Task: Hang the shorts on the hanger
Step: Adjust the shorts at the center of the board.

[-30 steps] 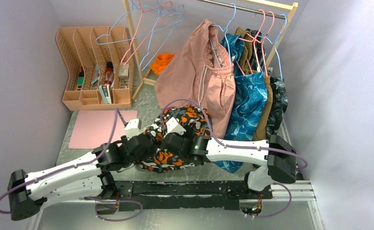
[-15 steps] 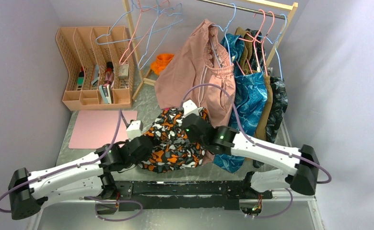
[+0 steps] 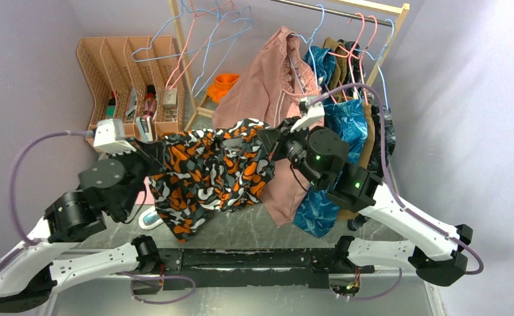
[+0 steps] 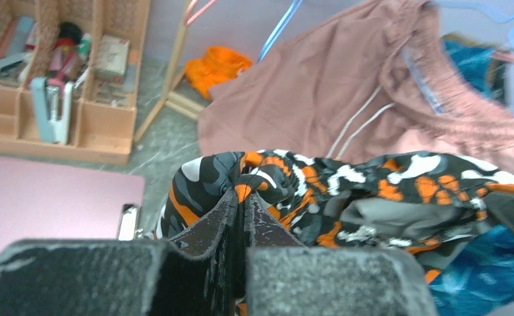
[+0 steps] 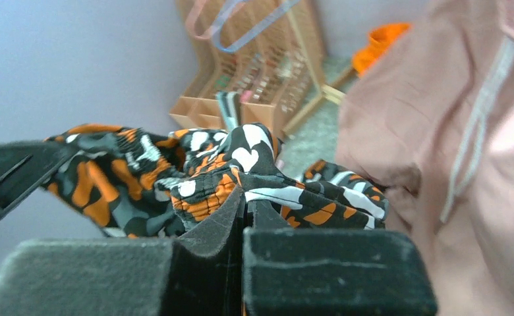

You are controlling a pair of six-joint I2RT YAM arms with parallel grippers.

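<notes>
— Grey marbled table (image 3: 241,227) is carrying a wooden rack (image 4: 167,66) along its far edge and a peach organizer (image 3: 122,59) at its far-left corner. Where are the shorts lying?

— They are not lying at all. The shorts (image 3: 215,174) are hanging in the air over the table's middle, stretched between both claws, with the long axis running left to right.

— What are the claws doing?

— The left gripper (image 4: 243,204) is pinching the left end, its jaws pressed together on a fold of cloth. The right gripper (image 5: 244,197) is doing the same at the right end. Both wrist views are showing printed fabric squeezed between the pads.

— And the hanger?

— The hanger (image 4: 281,27), a thin light-blue one, is dangling among pink ones at the rack's left post. That is putting it beyond the shorts, toward the far edge and a little left of their middle. The left arm is looking nearer to it.

— How is the cloth behaving?

— It is looking thin and floppy. The top edge is running nearly taut, while the legs are drooping toward the near edge and bunching. A pink garment (image 3: 254,99) is hanging just behind the right end.

— And the hanger's build?

— It is showing as a slim, smooth triangle with a curved hook. I am judging it light enough to be swinging at a nudge.
</notes>
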